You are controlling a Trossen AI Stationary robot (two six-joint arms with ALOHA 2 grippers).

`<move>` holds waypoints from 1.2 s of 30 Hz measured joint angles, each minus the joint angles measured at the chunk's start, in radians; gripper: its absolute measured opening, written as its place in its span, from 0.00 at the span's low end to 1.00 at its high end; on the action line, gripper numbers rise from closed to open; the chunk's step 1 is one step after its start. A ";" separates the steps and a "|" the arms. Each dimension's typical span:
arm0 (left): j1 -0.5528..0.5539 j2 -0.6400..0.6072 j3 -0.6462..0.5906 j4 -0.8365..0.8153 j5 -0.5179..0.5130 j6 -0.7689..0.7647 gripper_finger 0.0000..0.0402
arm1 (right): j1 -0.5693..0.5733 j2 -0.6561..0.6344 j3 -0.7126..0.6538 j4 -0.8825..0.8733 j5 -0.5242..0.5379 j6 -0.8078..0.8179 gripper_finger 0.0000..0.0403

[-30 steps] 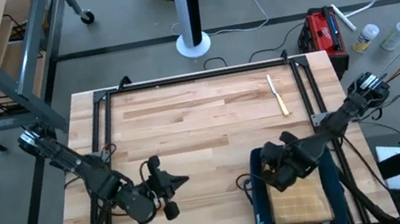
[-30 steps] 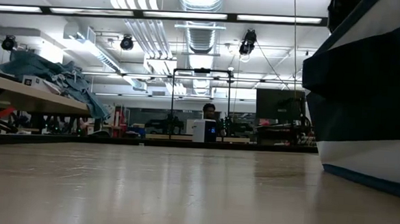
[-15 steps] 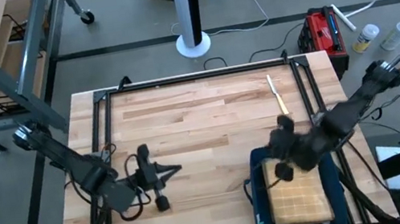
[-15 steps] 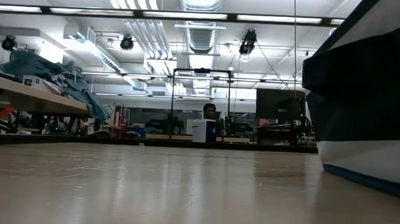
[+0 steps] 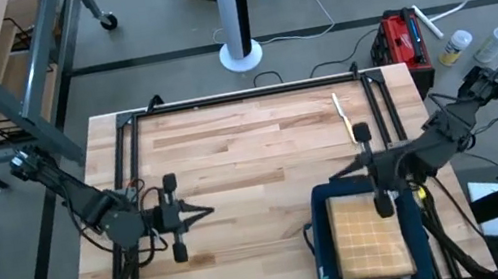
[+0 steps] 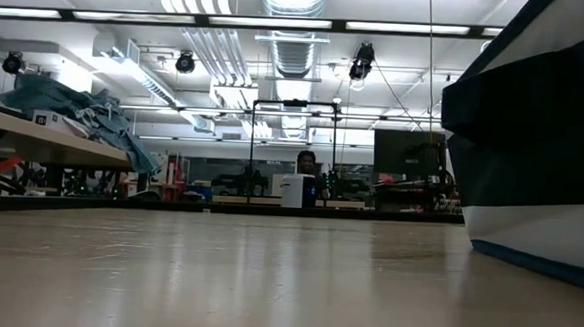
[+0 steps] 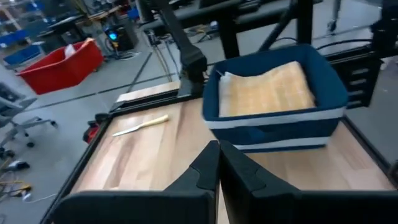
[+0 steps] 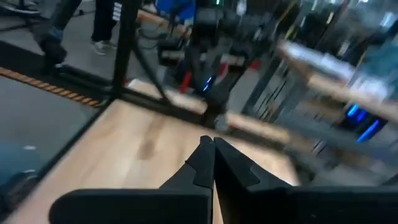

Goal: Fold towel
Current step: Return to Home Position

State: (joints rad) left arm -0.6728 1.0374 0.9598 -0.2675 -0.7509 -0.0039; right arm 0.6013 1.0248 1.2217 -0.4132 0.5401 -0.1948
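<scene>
A folded yellow-tan towel [image 5: 370,246] lies flat inside a dark blue basket [image 5: 323,238] with a white stripe, at the table's near right. The left wrist view shows the towel [image 7: 267,87] in the basket [image 7: 280,127] too. The basket's wall [image 6: 533,146] fills the right of the low view. My right gripper [image 5: 334,177] hangs shut above the basket's far edge, pointing toward the table's left and clear of the towel. My left gripper [image 5: 206,210] hovers shut over the table's left half and points toward the basket.
A pale-handled knife lies on the wood at the far right, also seen from the left wrist. Black frame rails [image 5: 242,97] run along the table's far and side edges. Bare wood [image 5: 252,159] spans the middle.
My right gripper has risen out of the basket, from pointing down at the towel to about level, and has rolled and drawn toward the far edge. My left gripper has pulled back toward the left edge, risen and rolled. The towel stays flat in the basket.
</scene>
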 joint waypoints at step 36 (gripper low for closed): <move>0.215 -0.562 -0.671 0.425 0.304 0.107 0.00 | -0.451 -0.174 -0.350 0.476 -0.555 -0.025 0.00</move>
State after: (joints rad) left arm -0.4580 0.4758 0.2890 0.1580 -0.4473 0.1033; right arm 0.1501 0.8505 0.8713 0.0625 -0.0148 -0.2199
